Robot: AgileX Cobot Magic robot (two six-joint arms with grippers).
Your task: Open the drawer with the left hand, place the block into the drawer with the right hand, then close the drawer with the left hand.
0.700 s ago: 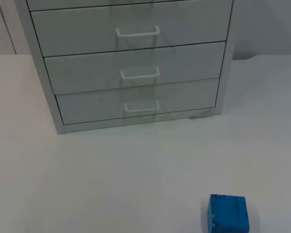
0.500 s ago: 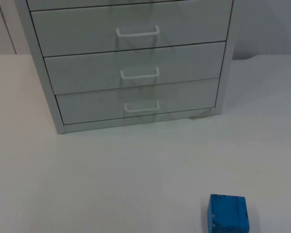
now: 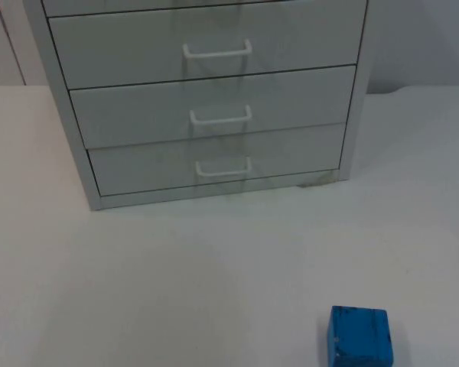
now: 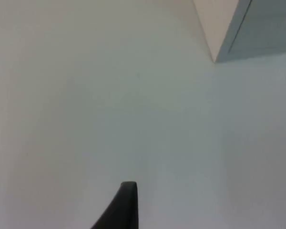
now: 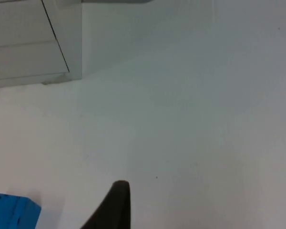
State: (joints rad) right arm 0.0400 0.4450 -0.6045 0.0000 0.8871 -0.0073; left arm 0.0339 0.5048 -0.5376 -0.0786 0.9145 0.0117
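Nearest the camera in the top view sits the blue block (image 3: 359, 336) on the white counter (image 3: 176, 283), toward the right side, well apart from the drawer unit. Block is a squarish cube, bright blue w/ dark scuffs or streaks on its faces, edges a bit worn. It stands flat on the counter, nothing touching it. In the right wrist view the same block (image 5: 12, 211) shows as a blue corner near the right gripper (image 5: 112, 207), which hovers over bare counter; one black fingertip is visible, so can't tell if that gripper is open or closed.

Left gripper (image 4: 121, 210) also hangs over bare counter, one black fingertip visible, open/closed state can't be told. The cabinet's lower corner (image 4: 238, 38) lies further off in that view.

Further back stands the grey drawer cabinet (image 3: 214, 115) at the counter's far side, against the grey partition wall (image 3: 421, 38). Three drawer fronts are in full view, all pushed in flush: bottom drawer (image 3: 214, 162), middle drawer (image 3: 214, 103) and upper drawer (image 3: 206, 46), each w/ a white bar handle at its centre. Some dirt marks sit by the cabinet's lower right foot.
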